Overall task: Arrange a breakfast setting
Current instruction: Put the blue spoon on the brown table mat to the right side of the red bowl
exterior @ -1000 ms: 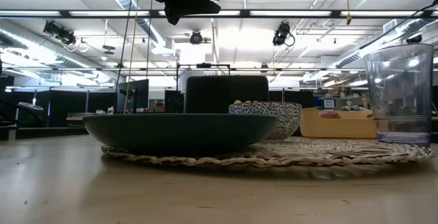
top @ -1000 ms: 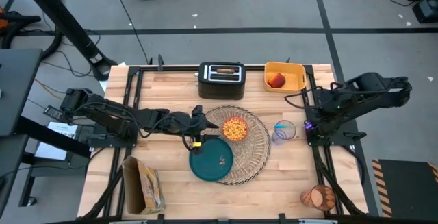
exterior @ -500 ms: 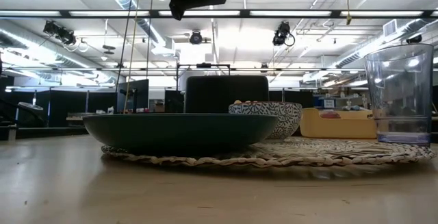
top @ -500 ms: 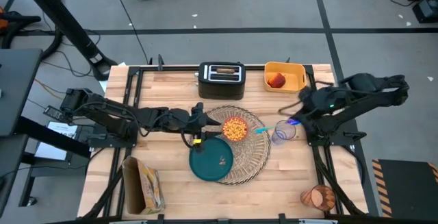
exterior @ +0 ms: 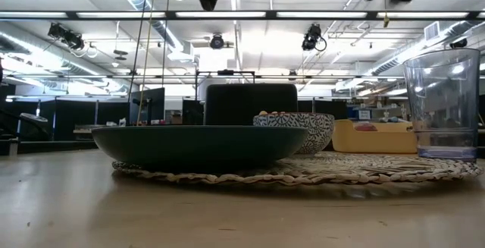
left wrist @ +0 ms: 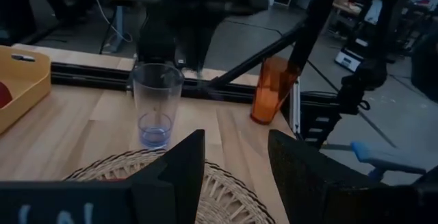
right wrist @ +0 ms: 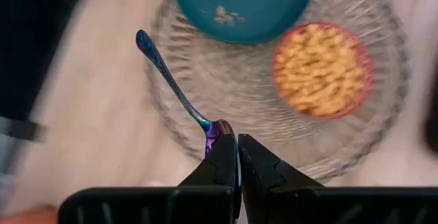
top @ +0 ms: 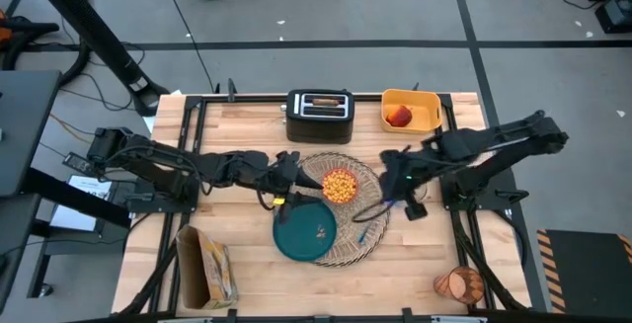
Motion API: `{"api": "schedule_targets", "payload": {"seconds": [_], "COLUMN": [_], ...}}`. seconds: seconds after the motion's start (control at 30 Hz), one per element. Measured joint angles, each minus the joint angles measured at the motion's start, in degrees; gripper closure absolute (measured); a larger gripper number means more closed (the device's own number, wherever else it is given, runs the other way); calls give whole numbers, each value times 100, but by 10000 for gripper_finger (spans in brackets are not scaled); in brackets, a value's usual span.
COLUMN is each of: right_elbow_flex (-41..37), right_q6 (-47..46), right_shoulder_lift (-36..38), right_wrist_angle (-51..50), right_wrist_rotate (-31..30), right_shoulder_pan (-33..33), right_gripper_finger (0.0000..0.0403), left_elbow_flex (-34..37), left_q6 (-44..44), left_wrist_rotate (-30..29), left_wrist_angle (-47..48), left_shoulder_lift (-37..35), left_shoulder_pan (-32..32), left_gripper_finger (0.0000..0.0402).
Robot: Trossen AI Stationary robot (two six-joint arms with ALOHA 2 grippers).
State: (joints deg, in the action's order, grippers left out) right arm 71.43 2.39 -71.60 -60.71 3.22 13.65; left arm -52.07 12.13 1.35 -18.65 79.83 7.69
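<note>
Blue metallic spoon [right wrist: 179, 94]: pinched at bowl end by right gripper [right wrist: 237, 157], handle ahead; thin hold probably risks swivel, drop.

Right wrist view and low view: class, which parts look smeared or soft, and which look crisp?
Right wrist view: the table edges streak with motion blur, while the iridescent blue metal spoon in the right gripper reads fairly crisp. Low view: the dark teal round plate and clear plastic tumbler are sharp; the grippers overhead smear.
</note>
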Motion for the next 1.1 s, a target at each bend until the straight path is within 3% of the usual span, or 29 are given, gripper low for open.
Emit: {"api": "schedule_targets", "payload": {"seconds": [0.17, 0.47, 0.7, 0.93, 1.1], "right_elbow_flex": [40, 42, 27, -706, -996], "right_q6": [1432, 3804, 4174, 4174, 4408], "right_shoulder_lift": [-393, -1096, -1727, -1642, -1693], "right_wrist_angle": [312, 305, 540, 1590, 1662], "right_wrist_rotate": [586, 2494, 2375, 2557, 2470], "right_shoulder_pan": [-485, -1365, -1471, -1596, -1691], "right_gripper_finger": [393, 393, 396, 396, 393], "left_elbow_flex": [0, -2, -4, -7, -7], "left_q6": [31, 24, 12, 12, -81], "left_wrist_rotate": [251, 734, 757, 756, 756], "left_wrist_angle": [-20, 159, 420, 513, 513], "left_shoulder_lift": [-2, -7, -9, -11, -11], "left_shoulder_pan": [-136, -306, -301, -159, -130], "left_gripper_finger": [233, 233, 233, 233, 233]}}
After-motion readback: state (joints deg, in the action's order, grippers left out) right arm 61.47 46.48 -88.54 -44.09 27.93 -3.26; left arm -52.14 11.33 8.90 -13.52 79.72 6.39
